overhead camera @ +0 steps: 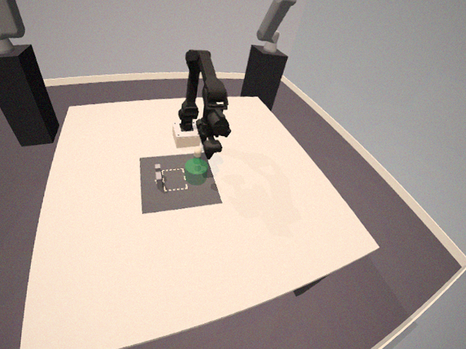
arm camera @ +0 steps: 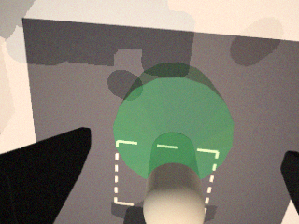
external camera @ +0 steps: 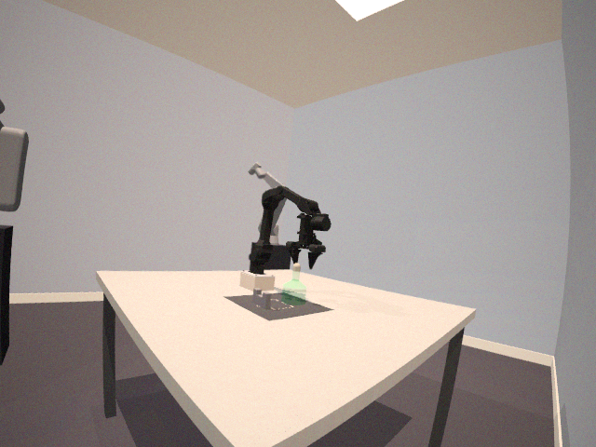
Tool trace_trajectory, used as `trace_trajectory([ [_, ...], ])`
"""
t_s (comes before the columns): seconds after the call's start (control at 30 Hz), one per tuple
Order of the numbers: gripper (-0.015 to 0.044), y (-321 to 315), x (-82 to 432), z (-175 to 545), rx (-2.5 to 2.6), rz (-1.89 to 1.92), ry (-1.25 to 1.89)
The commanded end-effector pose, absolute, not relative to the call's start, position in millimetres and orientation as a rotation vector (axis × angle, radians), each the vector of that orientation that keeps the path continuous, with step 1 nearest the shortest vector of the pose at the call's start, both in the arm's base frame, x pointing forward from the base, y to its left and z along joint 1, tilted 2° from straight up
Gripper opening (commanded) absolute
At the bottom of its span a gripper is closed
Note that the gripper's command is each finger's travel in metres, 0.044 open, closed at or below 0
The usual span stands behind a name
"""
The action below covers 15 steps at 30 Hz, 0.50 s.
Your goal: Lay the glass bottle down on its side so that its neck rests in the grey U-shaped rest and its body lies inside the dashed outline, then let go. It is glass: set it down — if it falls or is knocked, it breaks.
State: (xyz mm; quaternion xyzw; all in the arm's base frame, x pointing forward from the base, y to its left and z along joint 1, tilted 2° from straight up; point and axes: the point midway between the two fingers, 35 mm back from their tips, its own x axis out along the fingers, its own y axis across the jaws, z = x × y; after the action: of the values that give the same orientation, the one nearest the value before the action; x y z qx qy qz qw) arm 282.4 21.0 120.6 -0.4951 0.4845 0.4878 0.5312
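Observation:
The green glass bottle (overhead camera: 195, 172) (external camera: 293, 292) (arm camera: 173, 107) stands upright on the dark mat, its neck and pale top pointing up. My gripper (overhead camera: 205, 152) (external camera: 304, 265) (arm camera: 185, 148) is open and empty, pointing down, with its fingertips just above the height of the bottle's top. In the wrist view the neck appears between the widely spread fingers, low in the picture. The grey U-shaped rest (overhead camera: 158, 174) (external camera: 264, 299) stands on the mat, at the side of the dashed outline (arm camera: 207, 150) away from the bottle. The bottle stands just outside that outline.
The dark square mat (overhead camera: 150, 203) (external camera: 272, 315) (arm camera: 70, 103) lies on the pale table (overhead camera: 132, 264) (external camera: 289, 365). The arm's white base block (overhead camera: 187, 139) (external camera: 257, 280) is behind the mat. Two grey arms on dark pedestals stand beyond the table.

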Motion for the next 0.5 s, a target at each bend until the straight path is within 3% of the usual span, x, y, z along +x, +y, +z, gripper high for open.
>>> trace_trajectory([
  [0.0, 0.044, 16, 282, 119, -1.178, 1.176, 1.158],
  [0.47, 0.044, -7, 281, 118, -1.18, 1.175, 1.16],
])
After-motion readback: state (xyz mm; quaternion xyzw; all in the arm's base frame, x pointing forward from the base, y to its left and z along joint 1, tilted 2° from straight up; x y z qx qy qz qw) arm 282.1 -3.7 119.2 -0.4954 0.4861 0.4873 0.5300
